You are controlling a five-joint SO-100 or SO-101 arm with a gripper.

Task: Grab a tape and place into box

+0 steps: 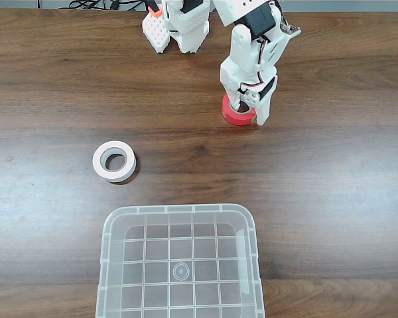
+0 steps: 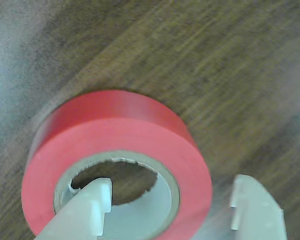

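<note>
Pincer (image 2: 170,207) agape, astride red tape (image 2: 115,130) wall.

White plastic arm (image 1: 249,50), black motor blocks, thin wires, orange tab, perhaps a clip

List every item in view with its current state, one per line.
Red tape: flat on the table, ring wall between the fingers, not lifted.
Gripper: open, one finger inside the core, one outside.
White tape: flat on the table, untouched.
Box: upright, open-topped, empty.
</note>
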